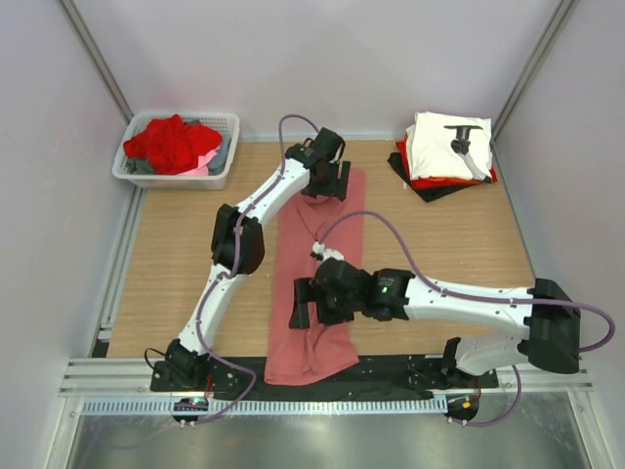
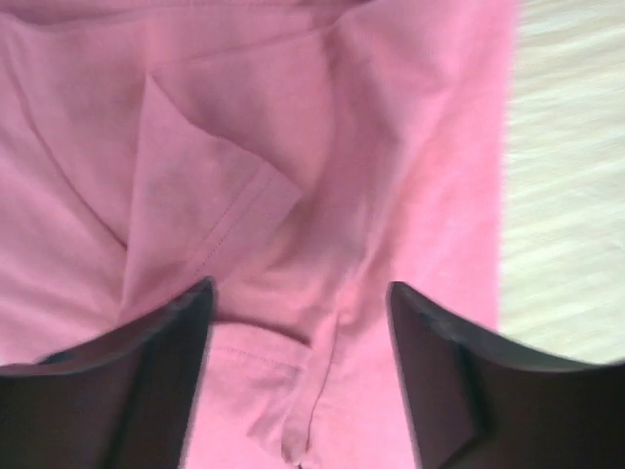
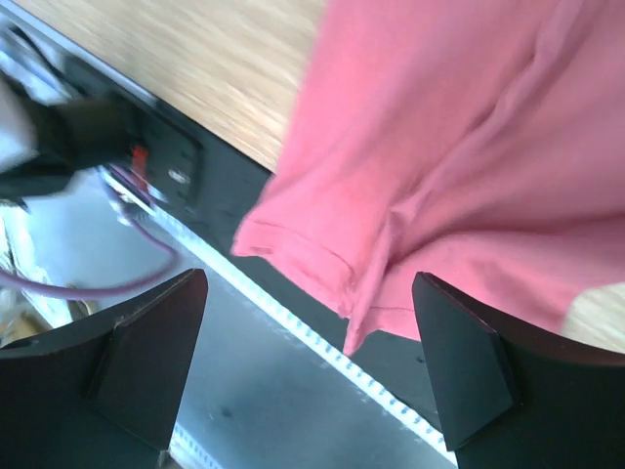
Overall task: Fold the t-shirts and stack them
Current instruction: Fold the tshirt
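Observation:
The large salmon-pink t-shirt (image 1: 298, 259) lies as a long narrow strip down the middle of the wooden table, and its near end hangs over the front edge. My left gripper (image 1: 330, 184) hovers open over the far end. In the left wrist view a raised crease of the pink cloth (image 2: 293, 147) runs between the spread fingers of that gripper (image 2: 298, 332). My right gripper (image 1: 301, 305) is open over the near part. Its wrist view shows the hemmed corner of the shirt (image 3: 439, 127) just beyond the fingers of the open gripper (image 3: 308, 322), touching neither finger.
A folded stack stands at the back right: a white tee with black print (image 1: 439, 145) on a red one (image 1: 430, 182) and a black one (image 1: 430, 192). The white basket (image 1: 166, 179) at the back left holds crumpled red (image 1: 171, 142) and grey (image 1: 223, 151) shirts. A black strip (image 1: 391, 376) and metal rail edge the table's front.

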Robot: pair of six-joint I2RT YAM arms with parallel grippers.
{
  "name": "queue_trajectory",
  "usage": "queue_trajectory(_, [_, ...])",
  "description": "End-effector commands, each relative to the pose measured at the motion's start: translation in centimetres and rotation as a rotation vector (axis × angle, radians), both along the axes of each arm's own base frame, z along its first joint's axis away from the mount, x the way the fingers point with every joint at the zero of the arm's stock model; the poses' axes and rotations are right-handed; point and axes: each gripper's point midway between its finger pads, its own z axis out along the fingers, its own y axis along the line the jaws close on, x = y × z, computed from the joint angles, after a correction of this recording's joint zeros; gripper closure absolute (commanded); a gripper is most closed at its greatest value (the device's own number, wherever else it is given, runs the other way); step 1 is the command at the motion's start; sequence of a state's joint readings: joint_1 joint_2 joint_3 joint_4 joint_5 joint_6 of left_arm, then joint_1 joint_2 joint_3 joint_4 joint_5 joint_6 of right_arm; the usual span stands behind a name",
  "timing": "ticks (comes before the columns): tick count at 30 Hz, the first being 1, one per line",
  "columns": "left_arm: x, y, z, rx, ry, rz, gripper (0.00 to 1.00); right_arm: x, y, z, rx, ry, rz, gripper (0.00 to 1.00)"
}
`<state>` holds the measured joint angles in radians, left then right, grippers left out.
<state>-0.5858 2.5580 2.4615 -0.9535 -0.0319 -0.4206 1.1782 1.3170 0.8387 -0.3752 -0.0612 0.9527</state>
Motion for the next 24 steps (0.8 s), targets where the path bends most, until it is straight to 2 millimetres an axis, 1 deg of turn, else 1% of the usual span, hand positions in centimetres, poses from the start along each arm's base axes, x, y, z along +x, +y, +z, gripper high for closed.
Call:
queue_trajectory(1, [1.4,-2.4,11.0,-0.160,-0.227,-0.081,0.20,3.4,-0.5,7.3,-0.014,-0.200,-0.054,0.07])
queue_trajectory(2, [1.4,-1.9,13.5,-0.182,-0.264,-0.067,0.17,3.9,-1.1,8.1,-0.030,-0.230,-0.072,0.05])
queue_trajectory(3, [1.1,-1.3,13.8,-0.177,-0.262,-0.060,0.15,4.9,-2.1,9.5,-0.038,-0.286,-0.119,0.05])
queue_trajectory(4, [0.9,-1.0,14.7,-0.182,-0.269,-0.056,0.12,5.2,-3.2,10.4,-0.064,-0.310,-0.137,0.04])
queue_trajectory(5, [0.7,0.2,16.1,-0.164,-0.288,-0.028,0.11,5.6,-3.9,10.9,-0.076,-0.331,-0.165,0.03])
queue_trajectory(6, [0.6,0.9,16.7,-0.149,-0.299,-0.011,0.10,6.4,-5.5,11.8,-0.092,-0.374,-0.219,0.02])
queue_trajectory(7, [0.4,1.6,17.2,-0.134,-0.301,0.003,0.10,7.4,-6.5,12.1,-0.099,-0.383,-0.269,0.02])
queue_trajectory(8, [-0.3,2.8,18.6,-0.122,-0.307,0.024,0.10,8.0,-7.4,12.3,-0.102,-0.392,-0.304,0.01])
queue_trajectory(9, [-0.5,4.0,18.4,-0.088,-0.301,0.053,0.10,9.5,-8.9,12.4,-0.102,-0.393,-0.364,0.01])
queue_trajectory(10, [-0.8,5.1,19.0,-0.077,-0.302,0.081,0.10,10.2,-9.4,12.4,-0.095,-0.394,-0.384,0.01])
queue_trajectory(11, [-1.8,6.3,20.3,-0.072,-0.307,0.102,0.10,11.1,-10.1,12.5,-0.087,-0.395,-0.411,0.02])
queue_trajectory(12, [-2.5,7.8,19.2,-0.041,-0.278,0.135,0.11,12.7,-11.2,12.5,-0.088,-0.399,-0.452,0.03])
queue_trajectory(14, [-3.9,9.4,18.9,-0.019,-0.261,0.160,0.12,14.5,-12.2,12.5,-0.095,-0.417,-0.490,0.04])
queue_trajectory(15, [-5.3,10.3,21.2,-0.041,-0.298,0.171,0.13,15.7,-12.3,12.8,-0.087,-0.432,-0.505,0.05])
queue_trajectory(16, [-6.9,11.2,18.0,0.003,-0.227,0.176,0.13,16.8,-12.2,11.9,-0.108,-0.410,-0.506,0.08])
queue_trajectory(17, [-7.8,11.5,18.0,-0.012,-0.224,0.177,0.15,18.4,-13.0,11.4,-0.131,-0.406,-0.519,0.09])
queue_trajectory(18, [-9.4,12.1,18.6,-0.035,-0.228,0.175,0.16,19.9,-12.8,11.9,-0.114,-0.417,-0.530,0.09])
queue_trajectory(19, [-10.5,12.2,18.2,-0.055,-0.211,0.182,0.16,20.9,-12.7,11.5,-0.122,-0.406,-0.530,0.11])
queue_trajectory(20, [-12.4,12.5,14.7,-0.040,-0.134,0.168,0.18,22.9,-12.7,9.5,-0.155,-0.369,-0.523,0.11])
queue_trajectory(21, [-13.8,12.8,15.3,-0.068,-0.150,0.166,0.18,24.3,-12.4,9.9,-0.144,-0.372,-0.525,0.14])
queue_trajectory(22, [-14.7,12.7,14.5,-0.081,-0.135,0.175,0.18,25.5,-12.1,9.1,-0.154,-0.355,-0.519,0.15])
queue_trajectory(23, [-16.4,13.2,11.4,-0.062,-0.079,0.171,0.19,26.8,-11.5,6.9,-0.177,-0.305,-0.497,0.15])
queue_trajectory(24, [-17.2,13.1,10.9,-0.075,-0.071,0.168,0.19,28.8,-11.2,7.4,-0.168,-0.323,-0.496,0.16])
